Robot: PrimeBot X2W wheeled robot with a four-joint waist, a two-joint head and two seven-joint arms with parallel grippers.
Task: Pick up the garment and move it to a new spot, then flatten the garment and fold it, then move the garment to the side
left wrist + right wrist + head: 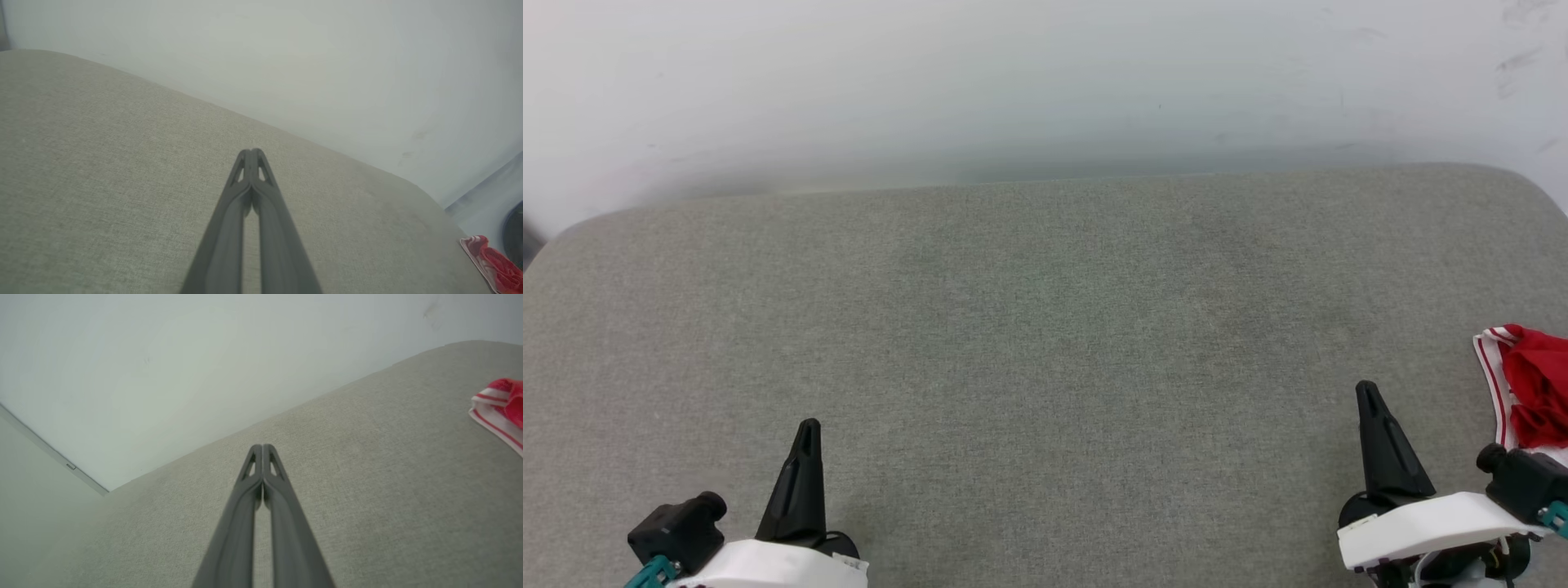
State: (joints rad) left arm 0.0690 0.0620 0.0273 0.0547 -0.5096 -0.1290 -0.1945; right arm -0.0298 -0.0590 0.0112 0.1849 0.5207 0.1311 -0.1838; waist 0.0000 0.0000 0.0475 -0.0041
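The garment [1531, 388], red with white and red striped trim, lies bunched at the far right edge of the grey padded table [1045, 327], cut off by the head view's border. It also shows at the lower right of the left wrist view as the garment [488, 261] and at the right edge of the right wrist view as the garment [500, 404]. My left gripper [809, 426] hovers at the lower left, shut with nothing in it. My right gripper [1366, 389] stands at the lower right, shut and empty, a short way left of the garment.
A pale wall [1045, 82] runs along the table's far edge. The table's corners are rounded. A dark round object [515, 234] shows beyond the table at the right of the left wrist view.
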